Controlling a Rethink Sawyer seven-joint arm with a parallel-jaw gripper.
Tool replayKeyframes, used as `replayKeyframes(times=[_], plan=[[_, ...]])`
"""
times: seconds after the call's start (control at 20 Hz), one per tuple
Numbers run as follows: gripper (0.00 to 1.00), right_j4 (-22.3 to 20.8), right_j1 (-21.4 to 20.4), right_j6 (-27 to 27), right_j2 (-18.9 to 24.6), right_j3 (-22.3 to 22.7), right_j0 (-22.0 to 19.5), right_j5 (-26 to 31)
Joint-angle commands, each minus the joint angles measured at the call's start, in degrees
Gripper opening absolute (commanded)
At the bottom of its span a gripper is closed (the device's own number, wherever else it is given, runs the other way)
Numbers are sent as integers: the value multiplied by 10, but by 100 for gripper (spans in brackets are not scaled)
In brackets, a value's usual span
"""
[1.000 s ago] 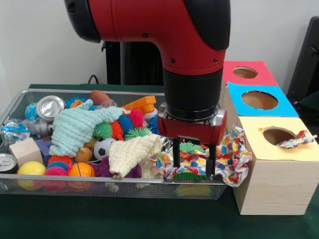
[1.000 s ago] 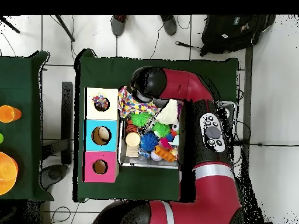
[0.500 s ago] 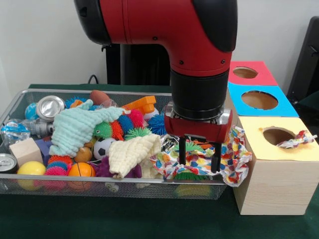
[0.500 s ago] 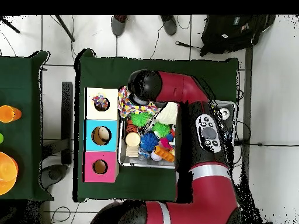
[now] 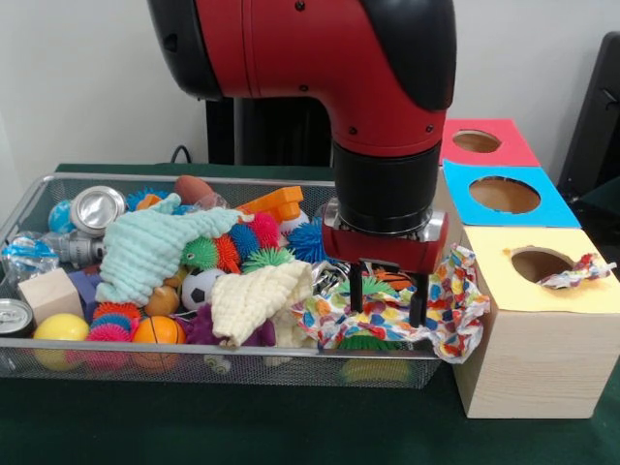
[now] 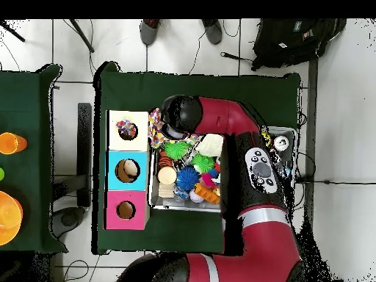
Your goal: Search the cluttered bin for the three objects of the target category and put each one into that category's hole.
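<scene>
Since a second ago the gripper (image 5: 387, 300) comes down over the green spiky ball (image 5: 368, 287) and colourful patterned cloth (image 5: 448, 302), shifting slightly toward the yellow-topped box (image 5: 542, 320). Its fingers (image 5: 356, 293) stay fully open, holding nothing.

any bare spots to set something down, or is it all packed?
Free: the green tablecloth in front of the wire bin, and the blue box top around its hole. Crowded: the bin is full edge to edge, and the gripper stands over the colourful cloth beside the yellow box.

Wire-mesh metal bin (image 5: 39, 189); pale wooden box (image 5: 538, 358).
</scene>
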Motion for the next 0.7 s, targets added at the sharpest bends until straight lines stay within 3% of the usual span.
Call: replayKeyframes(times=[0.05,0.7], plan=[[100,-25,14,-65,47,56,-21,-31],[100,-44,16,-63,65,103,-40,-73]])
